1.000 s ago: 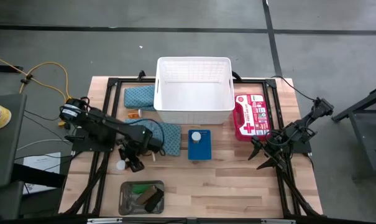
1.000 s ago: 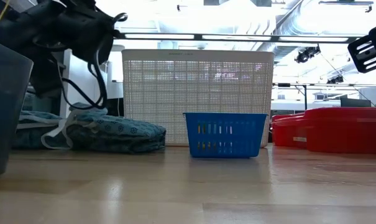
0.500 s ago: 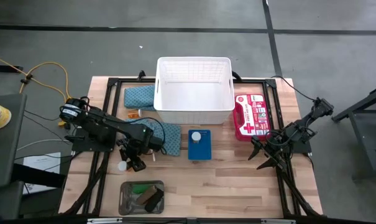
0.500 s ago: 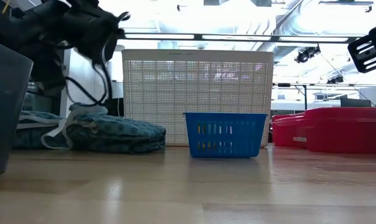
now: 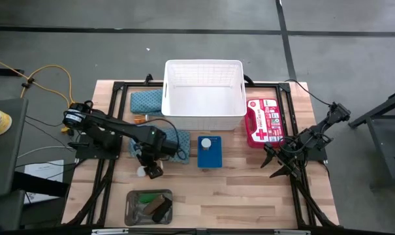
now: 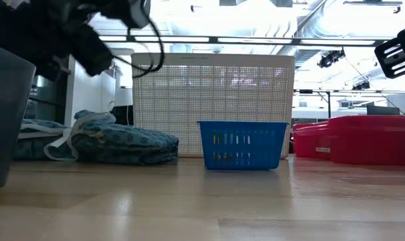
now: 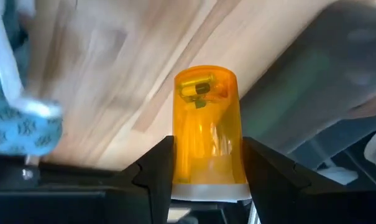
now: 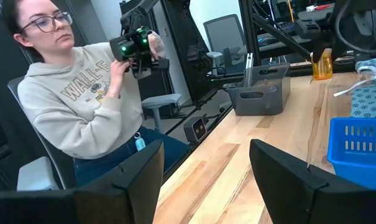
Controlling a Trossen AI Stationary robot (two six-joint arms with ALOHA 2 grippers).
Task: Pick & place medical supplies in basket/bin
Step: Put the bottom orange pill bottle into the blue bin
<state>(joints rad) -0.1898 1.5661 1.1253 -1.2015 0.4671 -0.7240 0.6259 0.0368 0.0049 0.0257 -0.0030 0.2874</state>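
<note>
Our orange vial [image 7: 206,127] sits pinched in the left claw [image 5: 153,170], now carried from the bench's left edge toward the small blue basket [image 5: 204,96], lifted and ready for delivery. The right claw [image 5: 280,165] waits open beyond the basket, holding nothing.

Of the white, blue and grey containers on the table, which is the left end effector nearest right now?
The grey tray, near the table's front edge. The left end effector, holding an orange vial, hangs just beside it; the small blue plastic basket lies in front of the large white grid-sided basket.
</note>
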